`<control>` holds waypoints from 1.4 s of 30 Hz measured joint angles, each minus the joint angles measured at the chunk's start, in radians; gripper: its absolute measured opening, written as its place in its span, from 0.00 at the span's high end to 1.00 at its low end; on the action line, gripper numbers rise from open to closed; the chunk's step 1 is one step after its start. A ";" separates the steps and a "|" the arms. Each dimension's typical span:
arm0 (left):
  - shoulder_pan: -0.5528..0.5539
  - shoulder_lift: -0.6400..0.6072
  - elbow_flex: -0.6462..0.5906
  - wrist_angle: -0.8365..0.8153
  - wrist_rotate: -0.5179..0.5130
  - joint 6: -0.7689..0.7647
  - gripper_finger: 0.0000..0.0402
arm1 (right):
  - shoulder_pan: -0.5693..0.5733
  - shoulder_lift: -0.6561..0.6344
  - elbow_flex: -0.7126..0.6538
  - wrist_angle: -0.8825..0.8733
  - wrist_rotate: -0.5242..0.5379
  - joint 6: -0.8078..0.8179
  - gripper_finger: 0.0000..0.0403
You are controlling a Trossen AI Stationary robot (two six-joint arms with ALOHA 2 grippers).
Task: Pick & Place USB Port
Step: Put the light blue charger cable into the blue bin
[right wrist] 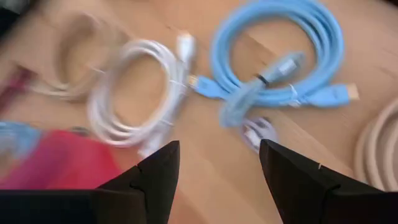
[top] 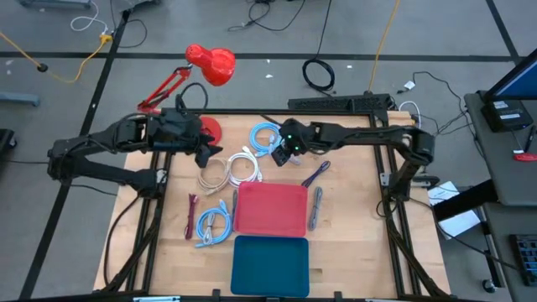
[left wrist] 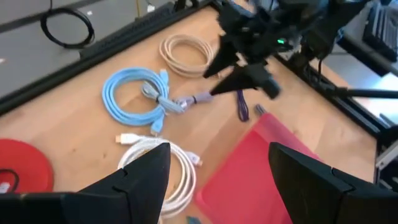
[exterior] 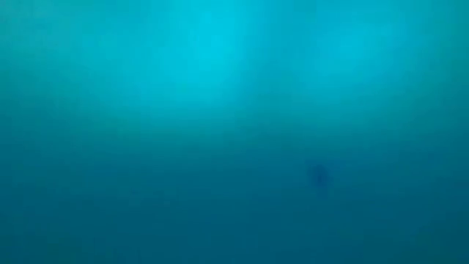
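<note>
The right gripper [top: 289, 153], jaws spread and empty, is hovering just right of the light-blue coiled cable [top: 265, 137], nearer than the open left gripper [top: 204, 154].

Beside the red tray [top: 270, 210] lie a white cable coil [top: 244, 166] and a light-blue coil [top: 265, 136]. A teal tray [top: 270, 264] sits just below the red tray, on pale wood table [top: 352, 226].
</note>
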 joint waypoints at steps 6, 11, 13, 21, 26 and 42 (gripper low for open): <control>-0.030 0.000 -0.025 0.001 -0.010 -0.027 0.32 | -0.013 0.069 0.001 0.101 0.002 -0.006 0.51; -0.031 0.000 -0.041 0.002 -0.010 -0.034 0.32 | -0.024 0.101 0.001 0.114 0.001 0.011 0.61; -0.031 0.000 -0.046 0.004 -0.010 -0.034 0.32 | -0.023 0.104 0.001 0.140 0.001 0.003 0.65; -0.031 0.001 -0.074 0.004 -0.010 -0.052 0.32 | -0.039 0.106 0.001 0.228 -0.053 0.005 0.70; -0.032 0.001 -0.096 0.007 -0.003 -0.063 0.32 | -0.061 0.146 0.000 0.207 -0.081 0.044 0.64; -0.125 0.001 -0.101 0.012 -0.040 -0.124 0.32 | -0.074 0.240 0.001 0.288 -0.130 0.092 0.59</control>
